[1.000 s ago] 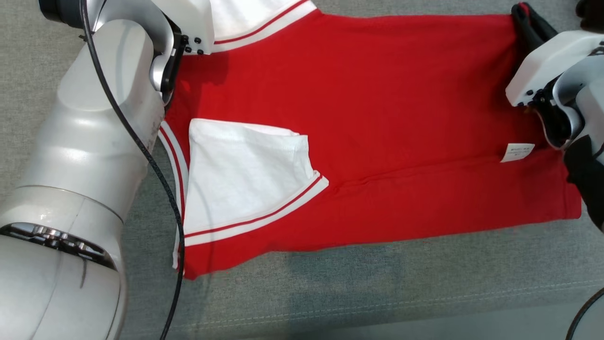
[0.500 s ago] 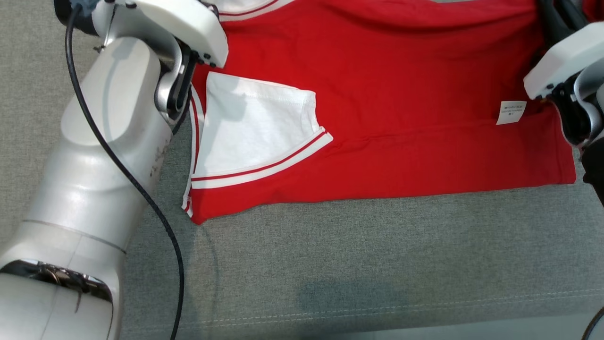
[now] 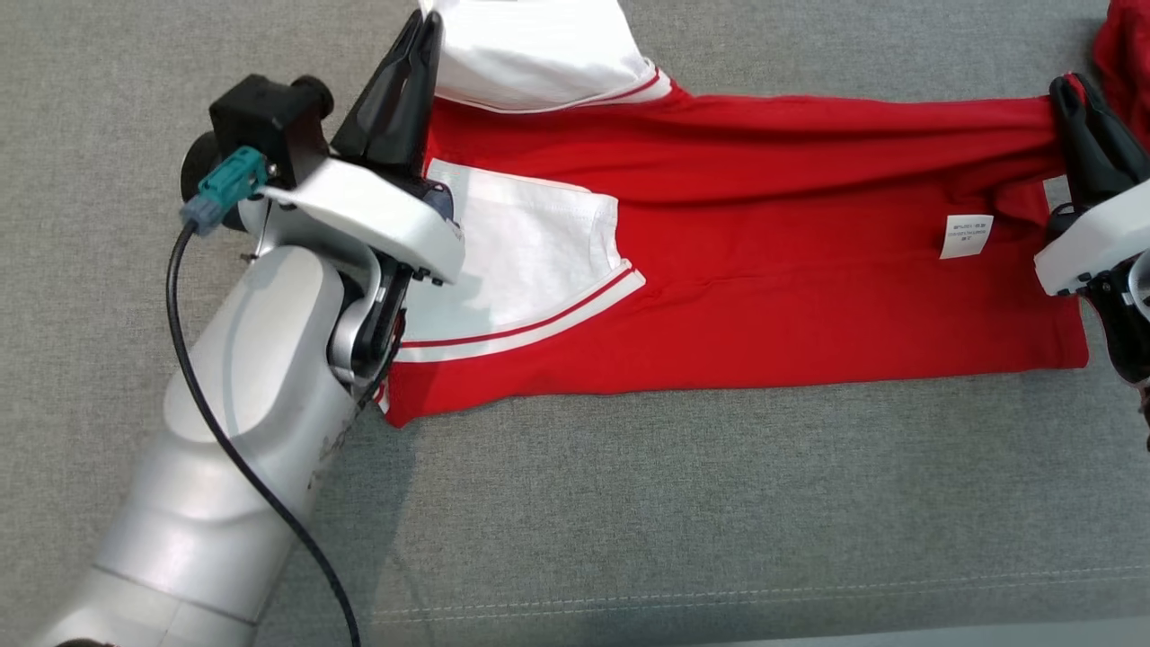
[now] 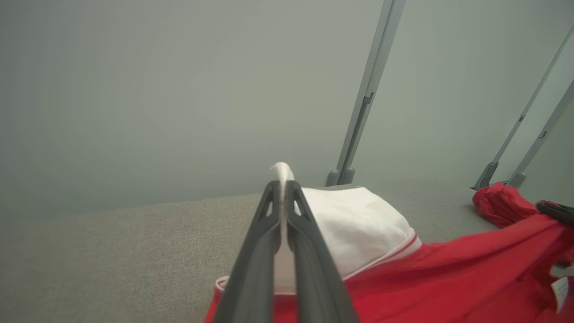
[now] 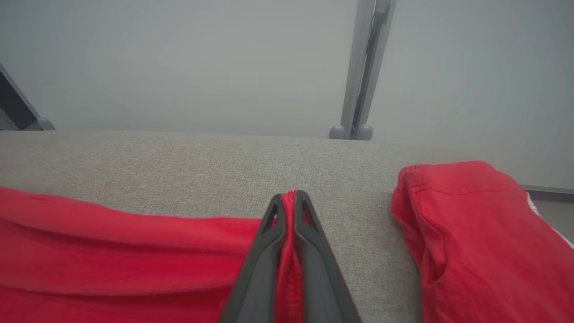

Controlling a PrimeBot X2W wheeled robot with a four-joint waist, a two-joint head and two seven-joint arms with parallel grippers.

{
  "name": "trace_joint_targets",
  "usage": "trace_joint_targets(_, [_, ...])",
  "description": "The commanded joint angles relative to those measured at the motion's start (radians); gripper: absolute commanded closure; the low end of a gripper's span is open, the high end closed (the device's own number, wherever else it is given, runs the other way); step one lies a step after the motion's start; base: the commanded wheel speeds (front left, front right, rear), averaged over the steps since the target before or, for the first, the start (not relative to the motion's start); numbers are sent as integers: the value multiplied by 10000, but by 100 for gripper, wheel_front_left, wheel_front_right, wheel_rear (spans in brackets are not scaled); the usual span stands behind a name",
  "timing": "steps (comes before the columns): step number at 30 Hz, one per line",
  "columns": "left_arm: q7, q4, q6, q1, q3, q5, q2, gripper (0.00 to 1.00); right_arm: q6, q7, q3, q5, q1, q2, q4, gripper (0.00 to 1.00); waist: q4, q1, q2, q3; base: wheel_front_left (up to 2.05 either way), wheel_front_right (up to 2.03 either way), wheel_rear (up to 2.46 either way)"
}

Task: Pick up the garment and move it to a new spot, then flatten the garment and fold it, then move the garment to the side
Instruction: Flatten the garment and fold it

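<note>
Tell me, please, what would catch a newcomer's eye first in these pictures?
The red garment with white sleeves, lying across the grey fabric surface in the head view, stands out first. The left gripper pinches its white part at top left; the right gripper clamps its red edge at far right.

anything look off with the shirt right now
A white care label shows on the upper face of the red garment, near the right gripper; the garment may be inside out.

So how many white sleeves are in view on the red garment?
2. The far sleeve lies at the far edge, pinched by the left gripper; the near sleeve is folded onto the garment.
</note>
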Motion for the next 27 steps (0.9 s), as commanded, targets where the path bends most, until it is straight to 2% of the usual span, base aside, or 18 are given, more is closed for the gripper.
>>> trace_joint_targets(1, [60, -749, 182, 321, 300, -142, 385, 100, -29, -131, -170, -179, 579, -279, -489, 100, 25, 0, 0, -26, 0, 0, 0])
trace_joint_targets(7, [429, -2325, 523, 1654, 186, -340, 536, 100, -29, -131, -678, -462, 1416, -444, -1158, 100, 102, 0, 0, -53, 0, 0, 0])
trace_joint_targets(15, [885, -4363, 1212, 3562, 53, -606, 717, 100, -29, -131, -1460, -843, 2456, -400, -1673, 100, 147, 0, 0, -137, 0, 0, 0])
trace_joint_targets(27, [1695, -5546, 1821, 5162, -377, -822, 911, 100, -29, -131, -2164, -1328, 3207, -6, -1250, 100, 258, 0, 0, -252, 0, 0, 0])
